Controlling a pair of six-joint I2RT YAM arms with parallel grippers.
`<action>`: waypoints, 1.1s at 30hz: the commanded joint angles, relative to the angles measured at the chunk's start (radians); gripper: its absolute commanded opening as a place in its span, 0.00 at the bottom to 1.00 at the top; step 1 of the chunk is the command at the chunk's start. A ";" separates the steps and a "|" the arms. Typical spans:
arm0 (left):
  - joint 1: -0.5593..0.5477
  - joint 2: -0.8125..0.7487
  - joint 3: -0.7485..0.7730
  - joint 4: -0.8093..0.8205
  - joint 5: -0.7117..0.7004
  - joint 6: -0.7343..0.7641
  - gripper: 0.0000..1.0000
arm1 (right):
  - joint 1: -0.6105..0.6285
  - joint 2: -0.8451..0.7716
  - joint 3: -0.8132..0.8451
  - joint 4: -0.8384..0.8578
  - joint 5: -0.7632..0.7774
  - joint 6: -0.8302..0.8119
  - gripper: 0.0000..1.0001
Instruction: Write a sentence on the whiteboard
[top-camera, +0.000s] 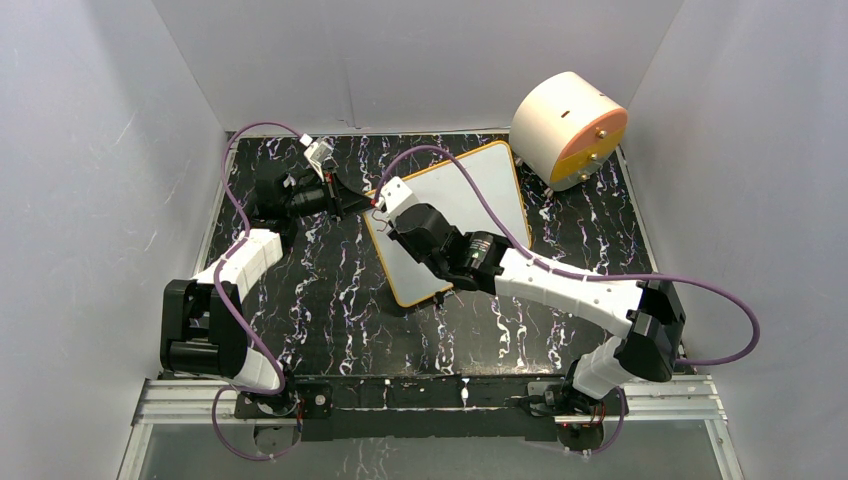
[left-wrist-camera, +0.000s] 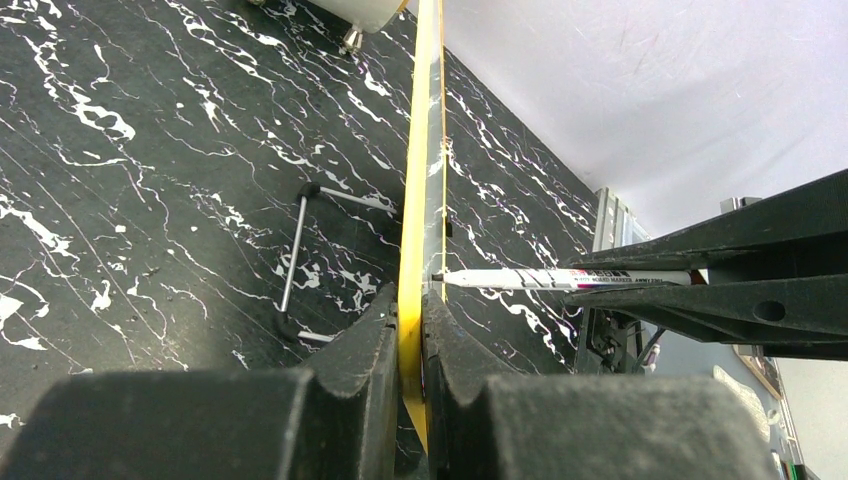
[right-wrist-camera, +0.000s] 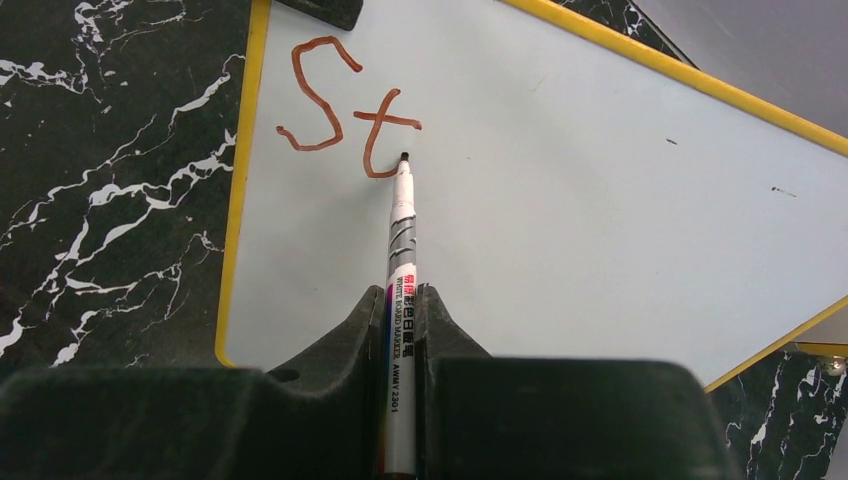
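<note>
The whiteboard (top-camera: 495, 178) with its yellow frame is held up at an angle over the dark marbled table. My left gripper (left-wrist-camera: 412, 320) is shut on the board's yellow edge (left-wrist-camera: 425, 150) at its left corner (top-camera: 368, 205). My right gripper (right-wrist-camera: 402, 300) is shut on a white board marker (right-wrist-camera: 402, 225) and hovers over that same corner (top-camera: 392, 212). The marker's tip sits just right of the foot of the "t". Of the sentence, the reddish-brown letters "St" (right-wrist-camera: 345, 110) show at the board's upper left. In the left wrist view, the marker (left-wrist-camera: 560, 278) points sideways at the board face.
A round peach-and-orange drum (top-camera: 568, 128) stands at the back right, close to the board's far corner. A thin metal wire leg (left-wrist-camera: 295, 250) lies on the table beside the board. White walls enclose the table on three sides.
</note>
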 joint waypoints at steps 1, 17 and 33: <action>-0.045 0.036 -0.020 -0.121 -0.002 0.064 0.00 | -0.008 -0.055 -0.006 0.076 0.005 0.003 0.00; -0.045 0.039 -0.018 -0.128 -0.008 0.069 0.00 | -0.033 -0.095 -0.037 0.052 -0.014 0.022 0.00; -0.046 0.041 -0.017 -0.133 -0.008 0.071 0.00 | -0.053 -0.075 -0.038 0.061 -0.065 0.050 0.00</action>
